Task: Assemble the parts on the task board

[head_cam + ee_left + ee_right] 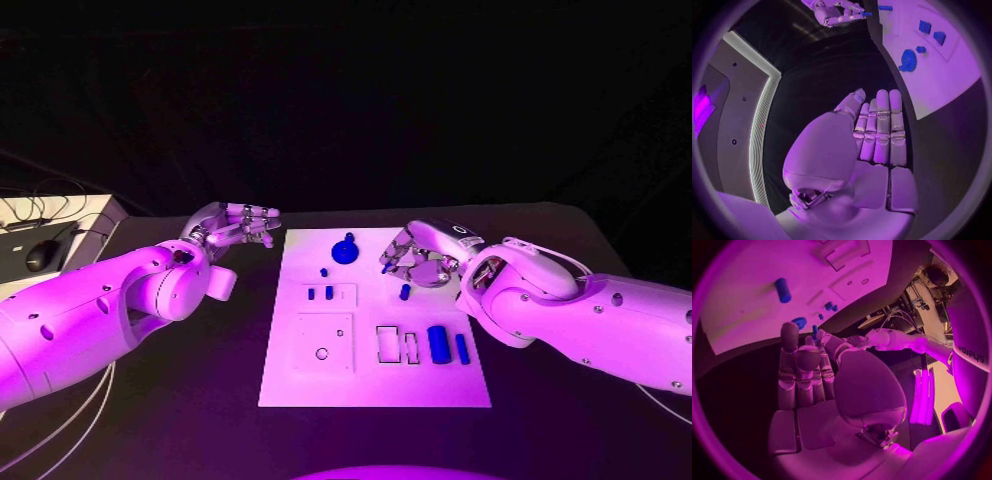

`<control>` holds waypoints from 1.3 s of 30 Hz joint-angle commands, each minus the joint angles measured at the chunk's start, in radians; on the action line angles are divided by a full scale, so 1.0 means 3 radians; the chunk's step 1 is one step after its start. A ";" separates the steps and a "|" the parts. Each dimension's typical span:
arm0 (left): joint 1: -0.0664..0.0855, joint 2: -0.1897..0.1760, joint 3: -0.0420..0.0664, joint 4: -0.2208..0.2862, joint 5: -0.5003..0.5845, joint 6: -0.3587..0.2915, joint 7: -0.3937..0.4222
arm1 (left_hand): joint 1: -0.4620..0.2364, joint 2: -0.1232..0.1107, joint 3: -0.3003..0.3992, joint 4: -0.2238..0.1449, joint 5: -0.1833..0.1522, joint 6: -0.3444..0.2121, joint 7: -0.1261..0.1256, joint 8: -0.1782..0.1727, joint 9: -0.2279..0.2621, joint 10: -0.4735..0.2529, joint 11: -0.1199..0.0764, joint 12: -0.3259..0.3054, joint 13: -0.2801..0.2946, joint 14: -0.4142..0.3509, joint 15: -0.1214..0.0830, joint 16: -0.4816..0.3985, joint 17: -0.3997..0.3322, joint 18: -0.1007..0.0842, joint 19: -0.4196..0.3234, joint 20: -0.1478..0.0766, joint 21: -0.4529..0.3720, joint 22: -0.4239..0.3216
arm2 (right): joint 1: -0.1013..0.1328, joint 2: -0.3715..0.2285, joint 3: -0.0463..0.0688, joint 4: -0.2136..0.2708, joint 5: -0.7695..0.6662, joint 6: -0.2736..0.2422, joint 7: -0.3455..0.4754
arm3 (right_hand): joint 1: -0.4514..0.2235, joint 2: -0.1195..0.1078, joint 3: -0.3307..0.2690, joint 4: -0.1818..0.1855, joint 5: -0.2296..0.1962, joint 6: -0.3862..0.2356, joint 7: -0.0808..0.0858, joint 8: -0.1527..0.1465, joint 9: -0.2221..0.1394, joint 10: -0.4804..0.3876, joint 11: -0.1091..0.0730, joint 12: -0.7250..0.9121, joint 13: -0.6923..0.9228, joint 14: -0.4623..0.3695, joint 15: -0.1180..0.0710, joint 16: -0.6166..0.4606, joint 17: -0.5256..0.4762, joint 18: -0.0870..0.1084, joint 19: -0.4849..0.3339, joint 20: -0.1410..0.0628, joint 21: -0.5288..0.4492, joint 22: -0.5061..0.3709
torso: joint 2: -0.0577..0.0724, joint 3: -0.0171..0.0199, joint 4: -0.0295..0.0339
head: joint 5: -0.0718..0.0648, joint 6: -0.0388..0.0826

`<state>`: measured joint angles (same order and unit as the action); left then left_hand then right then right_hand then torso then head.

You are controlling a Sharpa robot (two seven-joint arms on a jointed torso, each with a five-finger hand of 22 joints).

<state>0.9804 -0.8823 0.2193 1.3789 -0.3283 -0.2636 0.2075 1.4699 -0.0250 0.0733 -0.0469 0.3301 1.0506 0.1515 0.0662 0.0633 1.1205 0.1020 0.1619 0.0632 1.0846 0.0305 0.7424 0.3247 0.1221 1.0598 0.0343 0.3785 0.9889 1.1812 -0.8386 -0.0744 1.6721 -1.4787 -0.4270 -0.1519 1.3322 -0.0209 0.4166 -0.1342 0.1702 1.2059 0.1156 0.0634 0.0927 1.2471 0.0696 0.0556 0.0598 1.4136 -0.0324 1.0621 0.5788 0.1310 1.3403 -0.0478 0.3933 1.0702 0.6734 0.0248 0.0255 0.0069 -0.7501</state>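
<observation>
Your right robot hand [421,262] is pinching a small blue part [405,292] over the flat white task board [433,390]; your left robot hand [238,226] is hovering open, empty, beside the board's far left corner.

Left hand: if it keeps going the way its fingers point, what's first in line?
Probably bare table, then possibly the right hand far ahead. The left hand points alongside the board, not onto it. Depth is unclear.

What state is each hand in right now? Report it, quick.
Left hand: open, fingers straight, holding nothing.
Right hand: pinching a small blue part above the task board.
</observation>
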 commanded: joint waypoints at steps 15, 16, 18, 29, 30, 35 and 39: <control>0.0003 0.0124 0.0000 0.0054 0.0091 -0.0124 0.0105 | -0.0019 -0.0007 0.0012 0.0010 0.0006 -0.0010 -0.0016 -0.0007 -0.0002 -0.0034 0.0013 0.0015 -0.0004 -0.0034 0.0025 -0.0031 -0.0007 0.0019 -0.0009 0.0015 -0.0039 -0.0008 | -0.0321 0.0445 -0.0097 -0.0034 -0.0547 -0.0096 0.0017 | 0.0021 0.0074 0.0013 -0.0037 0.0015 -0.0002 0.0009 0.0008 0.0000 0.0072 -0.0045 0.0011 0.0005 0.0010 -0.0016 -0.0009 -0.0023 0.0064 0.0137 -0.0005 -0.0279 0.0290 | -0.0029 -0.0045 0.0007 | 0.0190 -0.0080; 0.0004 0.0129 0.0000 0.0056 0.0095 -0.0125 0.0107 | -0.0019 -0.0007 0.0012 0.0010 0.0006 -0.0010 -0.0016 -0.0007 -0.0002 -0.0034 0.0013 0.0015 -0.0004 -0.0034 0.0025 -0.0031 -0.0007 0.0019 -0.0009 0.0015 -0.0039 -0.0008 | -0.0338 0.0462 -0.0099 -0.0041 -0.0588 -0.0099 -0.0004 | 0.0021 0.0074 0.0014 -0.0038 0.0016 -0.0001 0.0009 0.0008 0.0000 0.0072 -0.0045 0.0011 0.0005 0.0009 -0.0016 -0.0007 -0.0025 0.0064 0.0147 -0.0006 -0.0306 0.0315 | -0.0026 -0.0043 0.0003 | 0.0201 -0.0084; 0.0004 0.0137 0.0000 0.0059 0.0103 -0.0126 0.0109 | -0.0019 -0.0007 0.0012 0.0010 0.0006 -0.0010 -0.0016 -0.0007 -0.0002 -0.0034 0.0013 0.0015 -0.0004 -0.0034 0.0025 -0.0031 -0.0007 0.0019 -0.0009 0.0015 -0.0039 -0.0008 | -0.0368 0.0489 -0.0103 -0.0055 -0.0646 -0.0100 -0.0038 | 0.0019 0.0073 0.0016 -0.0038 0.0013 -0.0001 0.0009 0.0008 -0.0001 0.0072 -0.0045 0.0012 0.0005 0.0009 -0.0015 -0.0006 -0.0027 0.0065 0.0160 -0.0005 -0.0333 0.0342 | -0.0023 -0.0041 0.0002 | 0.0205 -0.0091; 0.0005 0.0144 0.0000 0.0073 0.0114 -0.0123 0.0110 | -0.0024 -0.0009 0.0008 0.0023 0.0006 -0.0016 -0.0017 -0.0007 -0.0001 -0.0036 0.0012 0.0022 -0.0004 -0.0029 0.0026 -0.0034 -0.0010 0.0022 -0.0001 0.0019 -0.0059 -0.0023 | -0.0457 0.0580 -0.0115 -0.0135 -0.0777 -0.0038 -0.0072 | 0.0020 0.0074 0.0019 -0.0038 0.0012 -0.0001 0.0010 0.0005 -0.0001 0.0069 -0.0045 0.0008 0.0004 0.0008 -0.0015 -0.0002 -0.0031 0.0061 0.0178 -0.0006 -0.0385 0.0400 | -0.0028 -0.0038 0.0003 | 0.0277 -0.0184; 0.0005 0.0145 0.0000 0.0073 0.0114 -0.0122 0.0110 | -0.0024 -0.0009 0.0008 0.0023 0.0006 -0.0016 -0.0017 -0.0007 -0.0001 -0.0036 0.0012 0.0022 -0.0004 -0.0029 0.0026 -0.0034 -0.0010 0.0022 -0.0001 0.0019 -0.0059 -0.0023 | -0.0464 0.0586 -0.0116 -0.0137 -0.0784 -0.0035 -0.0070 | 0.0020 0.0074 0.0019 -0.0038 0.0012 -0.0001 0.0010 0.0005 -0.0001 0.0069 -0.0045 0.0008 0.0004 0.0008 -0.0015 -0.0002 -0.0031 0.0061 0.0178 -0.0006 -0.0385 0.0400 | -0.0028 -0.0037 0.0003 | 0.0281 -0.0185; 0.0005 0.0146 0.0000 0.0073 0.0115 -0.0120 0.0110 | -0.0024 -0.0009 0.0008 0.0023 0.0006 -0.0016 -0.0017 -0.0007 -0.0001 -0.0036 0.0012 0.0022 -0.0004 -0.0029 0.0026 -0.0034 -0.0010 0.0022 -0.0001 0.0019 -0.0059 -0.0023 | -0.0483 0.0604 -0.0118 -0.0139 -0.0807 -0.0029 -0.0066 | 0.0019 0.0072 0.0020 -0.0039 0.0010 0.0001 0.0009 0.0008 0.0000 0.0072 -0.0045 0.0011 0.0005 0.0007 -0.0015 0.0003 -0.0029 0.0064 0.0194 -0.0005 -0.0422 0.0431 | -0.0027 -0.0039 0.0002 | 0.0290 -0.0192; 0.0005 0.0143 0.0000 0.0075 0.0115 -0.0119 0.0109 | -0.0024 -0.0009 0.0008 0.0023 0.0006 -0.0016 -0.0017 -0.0007 -0.0001 -0.0036 0.0012 0.0022 -0.0004 -0.0029 0.0026 -0.0034 -0.0010 0.0022 -0.0001 0.0019 -0.0059 -0.0023 | -0.0488 0.0609 -0.0118 -0.0142 -0.0820 -0.0013 -0.0066 | 0.0019 0.0072 0.0020 -0.0039 0.0010 0.0001 0.0009 0.0008 0.0000 0.0072 -0.0045 0.0011 0.0005 0.0007 -0.0015 0.0003 -0.0029 0.0064 0.0194 -0.0005 -0.0422 0.0431 | -0.0027 -0.0041 0.0003 | 0.0301 -0.0205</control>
<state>0.9812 -0.8407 0.2189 1.3984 -0.3003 -0.3001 0.2245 1.4699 -0.0250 0.0762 -0.0440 0.3302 1.0507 0.1514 0.0662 0.0634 1.1169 0.1056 0.1620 0.0633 1.0773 0.0377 0.7384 0.3227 0.1221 1.0597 0.0342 0.3630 0.9831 1.0356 -0.6570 -0.1101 1.6303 -1.6993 -0.4421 -0.1696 1.3272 -0.0159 0.4207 -0.1438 0.1705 1.2038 0.1137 0.0617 0.0908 1.2486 0.0711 0.0556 0.0598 1.4138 -0.0323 1.0621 0.5712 0.1313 1.3886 -0.0498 0.2690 1.1987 0.6652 0.0133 0.0261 0.0949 -0.8093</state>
